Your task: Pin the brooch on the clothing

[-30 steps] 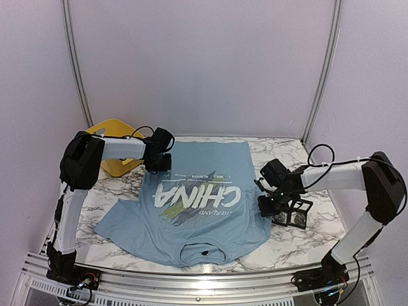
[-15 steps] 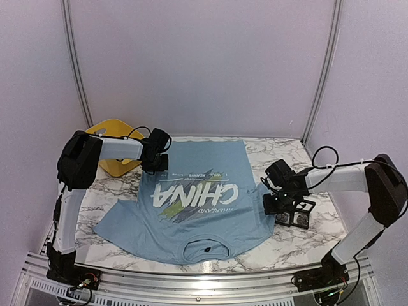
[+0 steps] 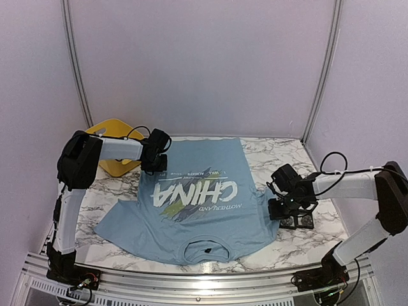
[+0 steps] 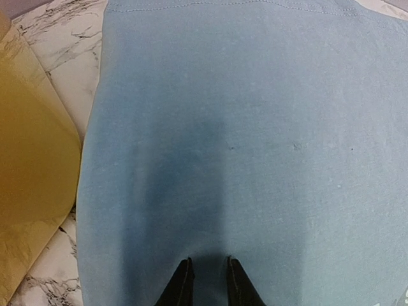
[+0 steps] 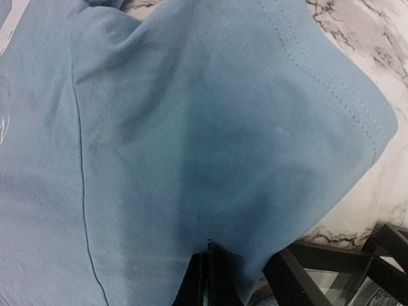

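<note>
The light blue short-sleeved T-shirt (image 3: pixel 210 226) with large white "CHINA" lettering and yellow-green brush streaks is lying spread across the middle of the white, grey-veined marble tabletop (image 3: pixel 299 245), its neck opening toward the near edge and its hem toward the far wall, so the print is reading upside down in the top view. The left gripper (image 3: pixel 155 167) is reaching over the far left part of the shirt, close to the hem; in the left wrist view its two black fingers (image 4: pixel 185 284) are standing only narrowly apart, right at the plain blue cloth, which is lying flat with no fold between them. Just beside that edge of the shirt, a yellow flat-sided object (image 3: pixel 111 137) is resting at the far left of the table. The right gripper (image 3: pixel 275 207) is working at the shirt's right sleeve, and in the right wrist view its fingers (image 5: pixel 203 280) are pressed fully together on the sleeve cloth, which is rising in a soft peak from the table to the fingertips. A small black open-framed stand (image 3: pixel 296 220) is sitting just right of the sleeve, directly under the right gripper. A small dark spot (image 3: pixel 205 253) is showing inside the neck opening, too small to identify.
</note>
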Available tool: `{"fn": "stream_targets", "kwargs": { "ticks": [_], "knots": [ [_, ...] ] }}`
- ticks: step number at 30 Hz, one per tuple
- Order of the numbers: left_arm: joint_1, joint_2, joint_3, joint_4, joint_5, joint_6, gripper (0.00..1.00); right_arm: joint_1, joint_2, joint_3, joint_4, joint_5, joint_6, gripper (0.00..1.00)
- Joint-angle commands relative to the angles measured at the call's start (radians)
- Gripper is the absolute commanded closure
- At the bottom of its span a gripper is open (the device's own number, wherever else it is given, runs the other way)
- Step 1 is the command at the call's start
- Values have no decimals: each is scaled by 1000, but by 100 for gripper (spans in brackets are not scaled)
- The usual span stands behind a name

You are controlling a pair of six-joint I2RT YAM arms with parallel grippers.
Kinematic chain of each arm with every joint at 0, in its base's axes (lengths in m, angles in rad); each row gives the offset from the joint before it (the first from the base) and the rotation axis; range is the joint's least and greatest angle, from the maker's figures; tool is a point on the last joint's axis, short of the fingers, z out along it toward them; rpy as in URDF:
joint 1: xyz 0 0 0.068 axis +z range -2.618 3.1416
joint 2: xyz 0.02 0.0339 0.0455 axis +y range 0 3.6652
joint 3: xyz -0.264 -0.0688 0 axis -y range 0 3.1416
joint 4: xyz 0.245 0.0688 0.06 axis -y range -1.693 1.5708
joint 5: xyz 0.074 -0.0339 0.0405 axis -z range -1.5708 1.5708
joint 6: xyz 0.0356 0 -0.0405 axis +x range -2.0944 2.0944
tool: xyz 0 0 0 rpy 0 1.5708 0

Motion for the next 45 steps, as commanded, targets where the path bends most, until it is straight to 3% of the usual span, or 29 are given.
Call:
{"fn": "stream_targets", "kwargs": {
  "ticks": [1,10,17,21,30,38,45],
  "knots": [
    [13,-8,-24,-55,-60,17,80,3,-23,-42,-111,-73,35,100],
    [18,-14,-9,-50,-59,46,79,9,-89,40,-238,-143,23,99],
    [17,-131,-11,-44,21,96,71,-22,-27,259,-209,-149,-72,97],
    [12,-330,-176,-42,18,42,70,-42,93,385,-114,-146,-143,97],
    [-68,-746,-741,-55,8,-160,71,-69,466,676,67,-172,-228,100],
    [-70,-818,-956,-122,11,-335,73,-86,659,795,73,-142,-248,100],
    [-73,-893,-1110,-166,-21,-530,74,-102,657,774,82,-107,-256,100]
  ]
}}
